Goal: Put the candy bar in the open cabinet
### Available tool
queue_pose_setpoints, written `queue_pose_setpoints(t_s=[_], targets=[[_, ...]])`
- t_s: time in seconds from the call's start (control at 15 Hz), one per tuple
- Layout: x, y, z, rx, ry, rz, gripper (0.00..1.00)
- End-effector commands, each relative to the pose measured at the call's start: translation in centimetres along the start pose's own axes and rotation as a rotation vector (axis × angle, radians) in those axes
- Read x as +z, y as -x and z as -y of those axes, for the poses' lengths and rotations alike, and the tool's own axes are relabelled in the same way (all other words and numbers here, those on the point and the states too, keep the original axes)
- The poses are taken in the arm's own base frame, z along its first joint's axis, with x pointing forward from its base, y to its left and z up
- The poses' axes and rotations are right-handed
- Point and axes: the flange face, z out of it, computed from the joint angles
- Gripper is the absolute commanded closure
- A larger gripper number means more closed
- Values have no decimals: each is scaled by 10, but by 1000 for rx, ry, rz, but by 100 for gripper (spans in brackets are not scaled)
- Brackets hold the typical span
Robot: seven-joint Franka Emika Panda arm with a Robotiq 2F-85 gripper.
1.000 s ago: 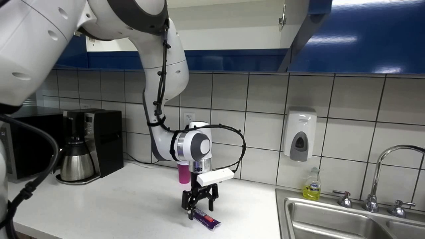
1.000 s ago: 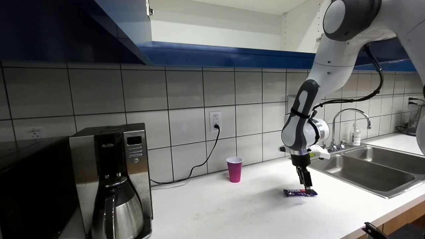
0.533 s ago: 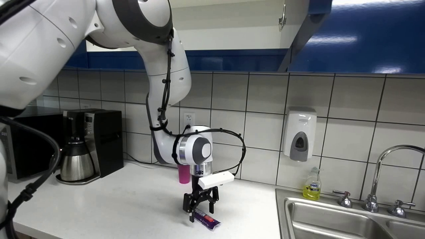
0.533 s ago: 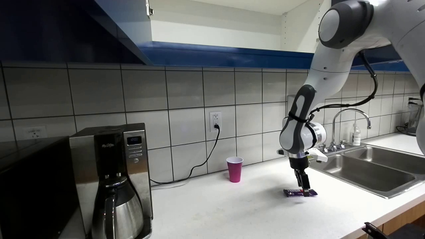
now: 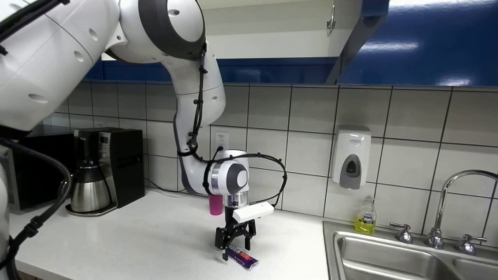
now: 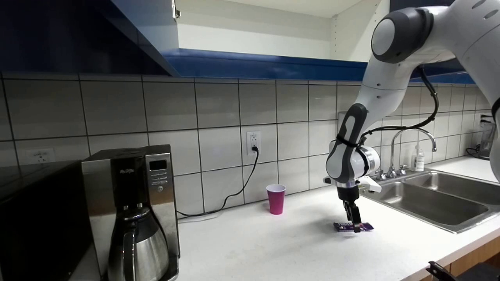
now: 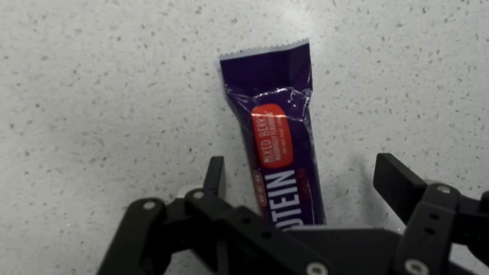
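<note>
A candy bar (image 7: 282,152) in a dark purple wrapper with a red patch lies flat on the white counter. My gripper (image 7: 300,168) points down over it with wide-open jaws. In the wrist view one finger is on each side of the bar, with a gap at both sides. The gripper's body hides the bar's near end there. In an exterior view the bar (image 5: 243,258) extends out from between the fingertips, which are low, close to the counter; whether they touch it I cannot tell. The open cabinet (image 6: 254,35), white inside with blue doors, hangs on the wall above.
A pink cup (image 6: 276,200) stands by the tiled wall, behind the gripper in an exterior view. A coffee maker (image 5: 120,167) is along the counter on one side, a sink (image 5: 385,252) with a faucet (image 5: 443,210) on the other. The cabinet's raised door (image 5: 420,46) juts out overhead.
My gripper has come down a little and shifted slightly along the bar, its jaws staying open. The candy bar lies in the same spot.
</note>
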Motion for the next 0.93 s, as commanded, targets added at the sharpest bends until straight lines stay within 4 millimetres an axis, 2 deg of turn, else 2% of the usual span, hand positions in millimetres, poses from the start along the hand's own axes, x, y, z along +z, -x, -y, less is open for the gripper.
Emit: queue_pose_setpoints(t_s=[0.0, 0.47, 0.53, 0.87], targets=[[1, -2, -8, -23, 6, -7, 28], [2, -4, -13, -13, 4, -8, 82], [2, -4, -13, -7, 1, -8, 84], [0, -4, -14, 54, -2, 0, 85]])
